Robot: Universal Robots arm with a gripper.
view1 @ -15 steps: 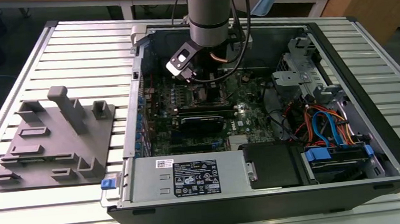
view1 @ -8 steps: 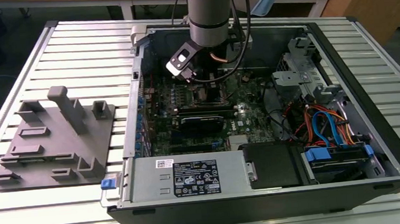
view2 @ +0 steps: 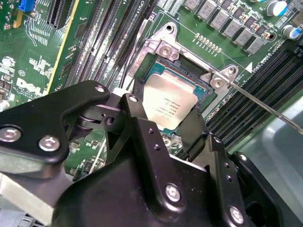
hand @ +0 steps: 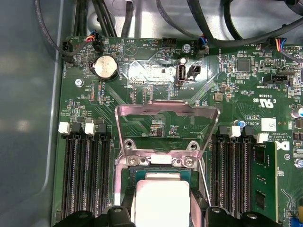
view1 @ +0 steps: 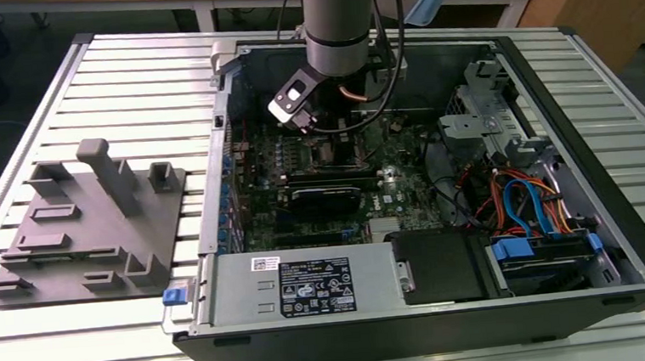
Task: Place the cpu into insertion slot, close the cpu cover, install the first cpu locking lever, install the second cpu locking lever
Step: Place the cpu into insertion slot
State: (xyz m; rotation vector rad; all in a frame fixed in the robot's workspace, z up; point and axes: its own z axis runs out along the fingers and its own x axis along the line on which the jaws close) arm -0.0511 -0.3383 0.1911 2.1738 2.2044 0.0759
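Observation:
In both wrist views the cpu [view2: 171, 100] [hand: 161, 196], a flat square chip with a silver-grey top, sits between my gripper's black fingers [view2: 137, 111]. My gripper [view2: 165, 113] [hand: 162, 213] is open around it, low over the insertion slot [view2: 188, 64] on the green board. The cpu cover [hand: 165, 109], a silvery frame plate, stands swung up and open behind the slot. One thin locking lever [view2: 265, 108] sticks out, unlatched, from one side of the slot, and another lever [view2: 137, 42] runs along the opposite side. In the exterior view the gripper [view1: 325, 129] reaches down inside the open computer case.
Long black memory slots [hand: 85, 179] flank the socket, and one holds a memory stick [hand: 264, 179]. A grey fixture plate [view1: 87, 222] lies on the slatted table at the exterior view's left. Case walls, a power supply [view1: 307, 284] and drive cables [view1: 523, 200] surround the board.

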